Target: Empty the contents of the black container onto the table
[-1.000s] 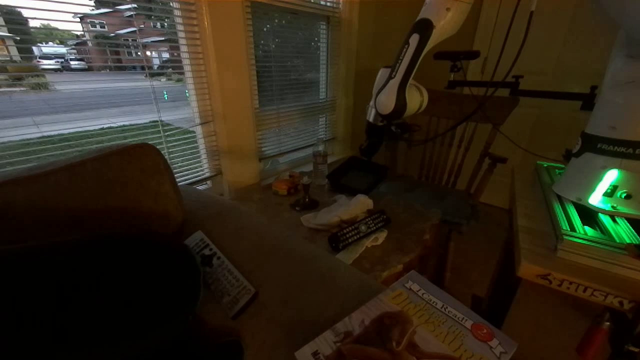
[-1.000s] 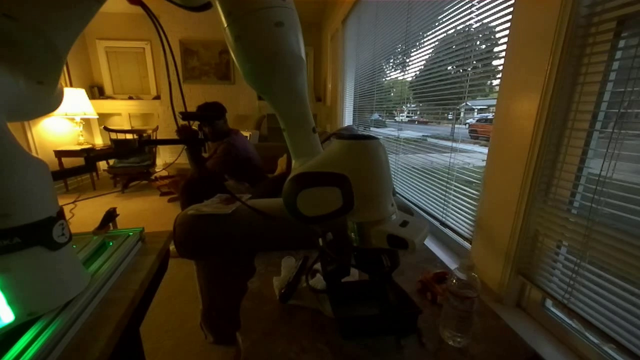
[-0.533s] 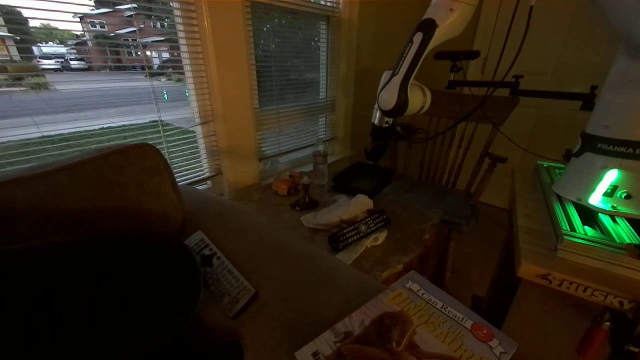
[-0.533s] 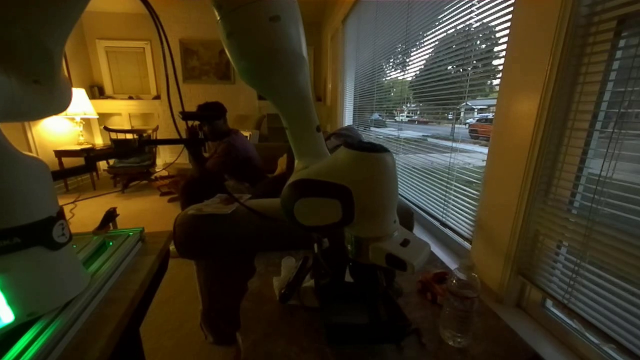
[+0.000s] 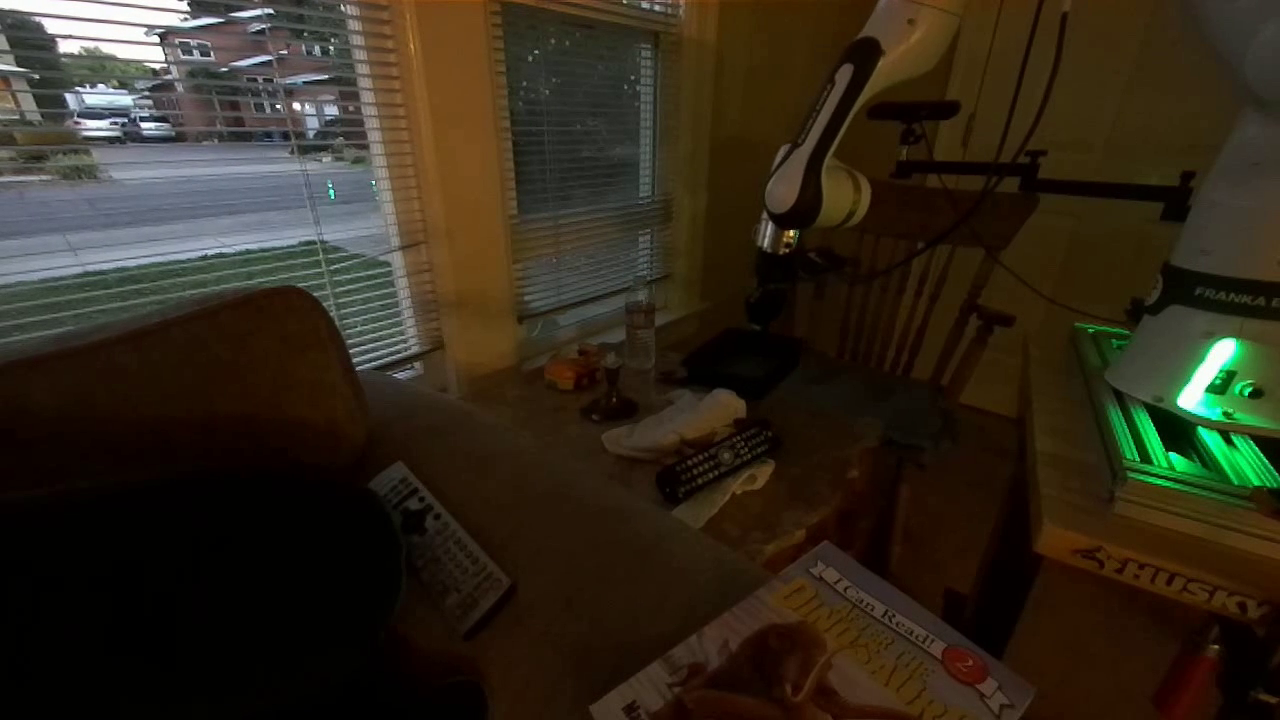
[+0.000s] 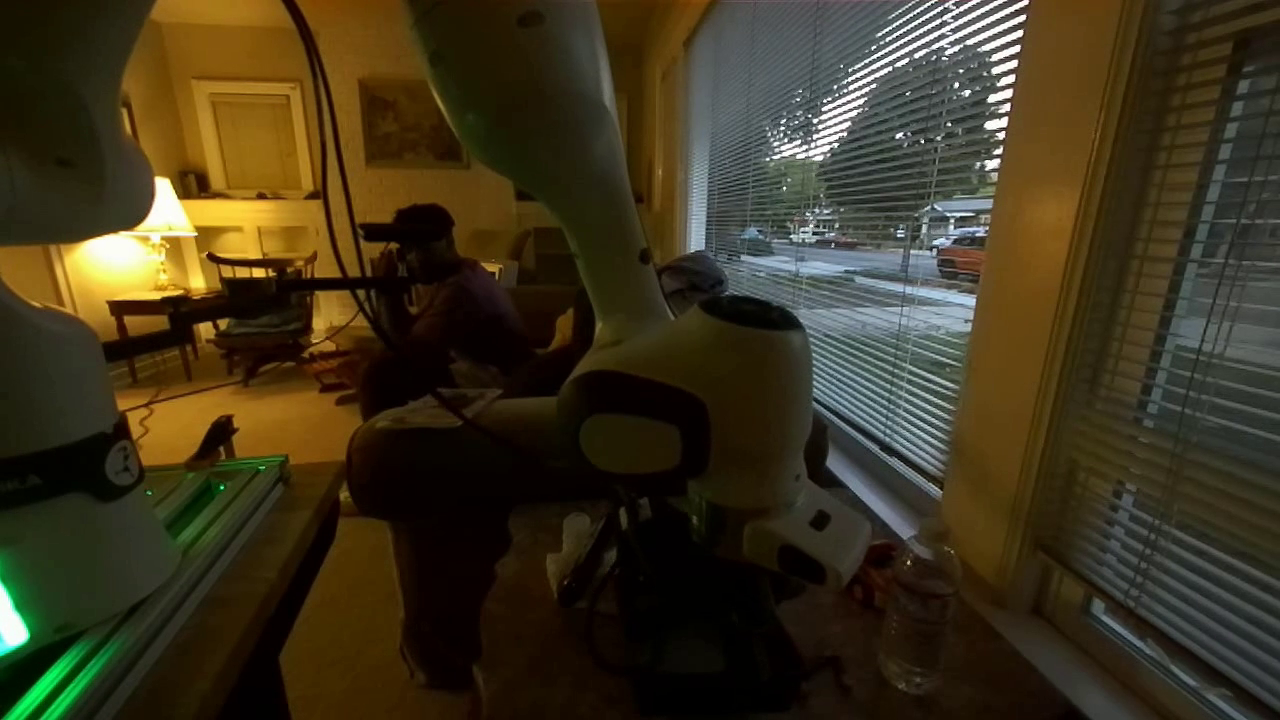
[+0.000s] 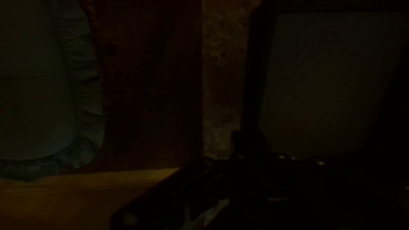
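The black container is a square dark tub at the far end of the brown table, near the window. It also shows, very dark, in an exterior view. My gripper is at its far rim, pointing down. In the wrist view the gripper's fingertips close around the wall of the container. The container's inside looks plain dark grey there, and I cannot make out any loose contents. A strip of table shows beside it. Whether the container touches the table is too dark to tell.
A clear bottle, an orange toy and a small dark stand are left of the container. A white cloth and a black remote lie in front. A wooden chair stands behind, its cushion beside the table.
My gripper and the container have moved together, rightward and slightly down in an exterior view, away from the bottle. The cloth, remote, toy and bottle have not moved.
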Robot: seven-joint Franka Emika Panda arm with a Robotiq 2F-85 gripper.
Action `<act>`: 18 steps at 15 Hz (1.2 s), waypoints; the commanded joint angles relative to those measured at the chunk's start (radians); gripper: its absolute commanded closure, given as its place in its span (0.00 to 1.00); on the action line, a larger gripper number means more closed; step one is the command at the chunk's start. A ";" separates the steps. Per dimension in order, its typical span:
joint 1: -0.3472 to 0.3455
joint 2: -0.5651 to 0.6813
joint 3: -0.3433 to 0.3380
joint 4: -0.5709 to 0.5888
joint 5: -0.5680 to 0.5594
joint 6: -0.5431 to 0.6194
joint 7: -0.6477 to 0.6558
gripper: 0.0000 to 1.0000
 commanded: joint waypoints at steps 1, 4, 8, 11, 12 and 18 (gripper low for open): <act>-0.057 0.012 0.046 -0.002 -0.025 0.003 -0.056 0.98; -0.082 0.027 0.068 0.001 -0.027 0.000 -0.093 0.98; -0.085 0.045 0.066 0.002 -0.033 0.006 -0.109 0.98; -0.094 0.060 0.071 0.003 -0.029 0.014 -0.113 0.98; -0.107 0.067 0.083 0.006 -0.025 0.016 -0.120 0.98; -0.150 0.111 0.112 0.014 -0.036 0.066 -0.147 0.98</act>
